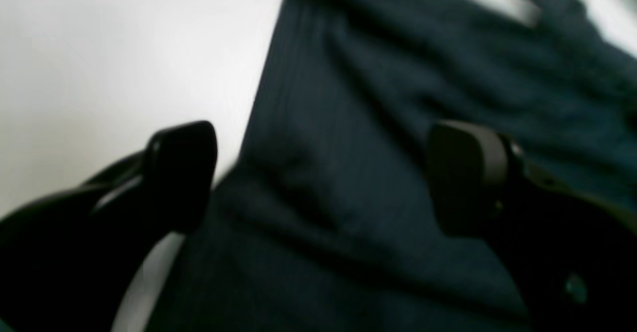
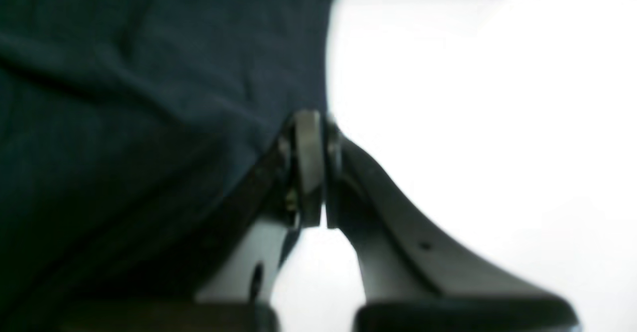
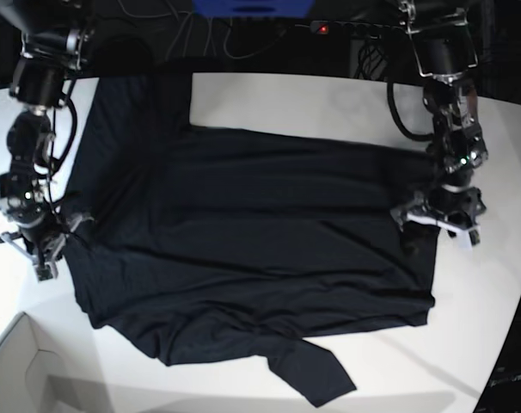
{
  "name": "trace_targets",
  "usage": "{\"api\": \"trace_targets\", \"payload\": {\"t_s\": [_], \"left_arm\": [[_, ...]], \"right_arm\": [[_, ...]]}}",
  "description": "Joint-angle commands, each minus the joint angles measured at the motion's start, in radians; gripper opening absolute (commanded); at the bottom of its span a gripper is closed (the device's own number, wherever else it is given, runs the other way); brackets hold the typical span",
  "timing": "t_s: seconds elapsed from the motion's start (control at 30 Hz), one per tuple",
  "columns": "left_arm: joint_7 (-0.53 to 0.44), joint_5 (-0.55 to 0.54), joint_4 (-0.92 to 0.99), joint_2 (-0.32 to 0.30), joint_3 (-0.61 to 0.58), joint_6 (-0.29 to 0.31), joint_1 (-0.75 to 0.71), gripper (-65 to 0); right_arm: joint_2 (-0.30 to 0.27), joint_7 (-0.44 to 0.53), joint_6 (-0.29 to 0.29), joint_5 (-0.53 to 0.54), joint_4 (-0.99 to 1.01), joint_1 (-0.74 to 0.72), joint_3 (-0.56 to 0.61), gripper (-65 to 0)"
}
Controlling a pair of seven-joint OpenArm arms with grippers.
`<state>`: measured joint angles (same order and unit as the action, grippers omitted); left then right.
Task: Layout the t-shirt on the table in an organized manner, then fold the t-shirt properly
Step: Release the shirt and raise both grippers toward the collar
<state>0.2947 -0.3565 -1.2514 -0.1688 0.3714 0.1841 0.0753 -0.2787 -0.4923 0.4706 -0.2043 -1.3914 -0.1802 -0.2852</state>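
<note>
So the t-shirt (image 3: 252,249) is spread over the middle of the table (image 3: 329,107), mostly flat but def not tidy yet. One sleeve runs up toward the far edge, the other pokes out at the near edge, and the near part is rumpled w/ creases.

Right gripper (image 2: 311,123) is pinched fully closed right on the shirt's side edge. In its wrist view the fabric runs up to the tips, so I'd say it has a bit of cloth, but it's blurry and I can't be 100% sure. Left gripper (image 1: 323,172) is spread wide, low over the opposite edge, one finger over bare table and the other over fabric, nothing in it.

What could go wrong imo:
- right side pulls while left has no hold → whole shirt slides across instead of stretching flat
- left closes where it is and only nips the top layer, or misses the edge, since it's half off the cloth
- thin soft fabric, so a small pinch could slip out mid-pull
- tugging sideways prob bunches the near sleeve worse and drags the far sleeve toward the table edge

Count: 1 shirt, 1 table, 2 arms/grippers, plus 1 white box corner (image 3: 20,370) at the near side.
</note>
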Motion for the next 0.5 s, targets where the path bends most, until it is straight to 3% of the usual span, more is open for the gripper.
{"api": "trace_targets", "payload": {"t_s": [0.0, 0.17, 0.3, 0.47], "left_arm": [[-0.021, -0.006, -0.032, -0.01, 0.002, 0.01, 0.01, 0.0], [0.061, -0.034, -0.147, -0.008, 0.004, 0.012, -0.048, 0.0], [0.186, -0.171, -0.331, 0.021, -0.004, 0.012, -0.156, 0.0], [0.329, -0.22, -0.557, 0.079, -0.068, 0.012, -0.329, 0.0]], "right_arm": [[0.0, -0.003, -0.005, 0.013, -0.073, 0.0, -0.001, -65.0], [0.016, -0.139, -0.005, 0.015, -0.331, 0.152, -0.026, -64.4], [0.097, -0.156, 0.006, 0.015, -0.487, 0.305, -0.098, -53.5], [0.181, -0.151, 0.133, 0.015, -0.573, 0.417, -0.191, -40.6]]}}
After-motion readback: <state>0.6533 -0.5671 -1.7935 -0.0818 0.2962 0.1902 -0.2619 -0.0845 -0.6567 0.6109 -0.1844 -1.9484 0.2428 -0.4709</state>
